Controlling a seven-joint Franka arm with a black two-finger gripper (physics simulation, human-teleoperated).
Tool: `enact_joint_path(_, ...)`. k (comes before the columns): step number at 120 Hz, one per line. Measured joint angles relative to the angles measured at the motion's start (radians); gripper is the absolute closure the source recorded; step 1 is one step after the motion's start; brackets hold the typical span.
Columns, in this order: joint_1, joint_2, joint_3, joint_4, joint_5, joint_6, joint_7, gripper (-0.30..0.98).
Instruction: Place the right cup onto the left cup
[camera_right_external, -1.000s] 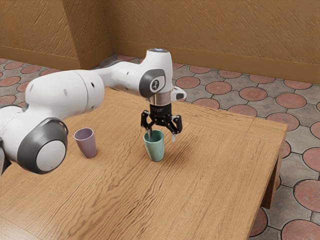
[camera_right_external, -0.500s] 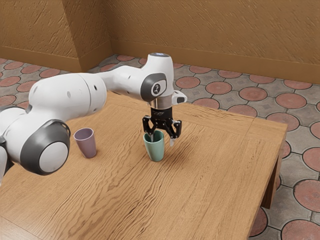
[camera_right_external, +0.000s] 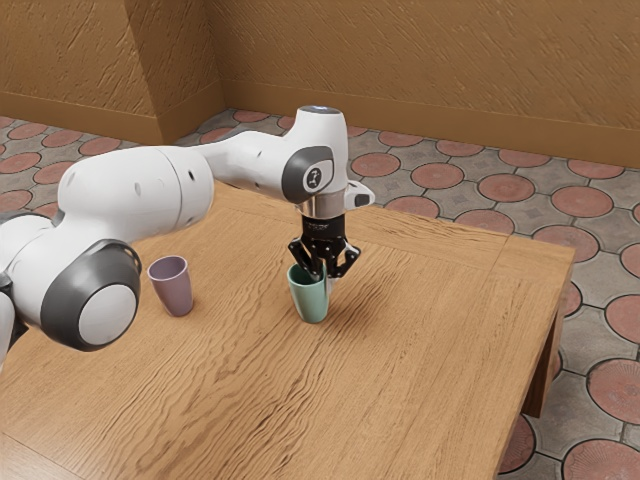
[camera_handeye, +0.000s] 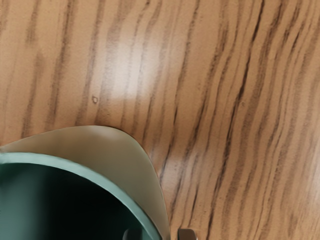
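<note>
Green cup (camera_right_external: 312, 303) upright; rim (camera_handeye: 100, 179) runs between my pincer's (camera_right_external: 325, 276) slightly spread tips, one inside, one outside, unpinched.

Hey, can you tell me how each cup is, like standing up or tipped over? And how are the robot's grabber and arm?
Green cup: standing upright on the table, open end up, not stacked.
Purple cup: standing upright on the table, open end up, apart from the green one.
Gripper: down at the green cup's rim; I can't tell if it's gripping.
Arm: bent, reaching over the table.
</note>
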Motion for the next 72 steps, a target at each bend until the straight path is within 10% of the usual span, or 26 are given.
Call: enact_joint_path(72,-0.019,-0.248,0.038,-0.136,0.016,-0.026,-0.004,0.78)
